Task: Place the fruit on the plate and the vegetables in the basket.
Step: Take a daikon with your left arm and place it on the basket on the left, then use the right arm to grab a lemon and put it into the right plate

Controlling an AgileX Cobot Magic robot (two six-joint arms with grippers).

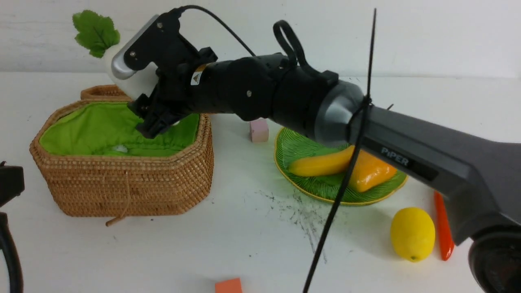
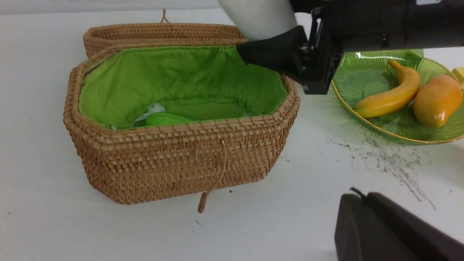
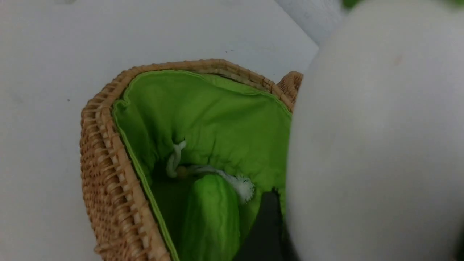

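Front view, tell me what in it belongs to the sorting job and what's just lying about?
Job:
- tan wicker basket
- white radish
- green glass plate
- curved yellow banana
- orange-yellow mango
- round yellow lemon

Lying about:
- pink cube
- orange block

Unclear: thin red-orange piece

One basket (image 1: 163, 183), one plate (image 1: 325, 195), one banana (image 1: 309, 165), one mango (image 1: 370, 173), one lemon (image 1: 412, 234).

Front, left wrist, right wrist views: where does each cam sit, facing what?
Front: between the arms, facing forward over basket and plate; right arm crosses.
Left wrist: on left wrist, facing basket and plate; both hands show.
Right wrist: on right wrist, facing down into basket past radish; part of hand shows.
All share basket and radish.
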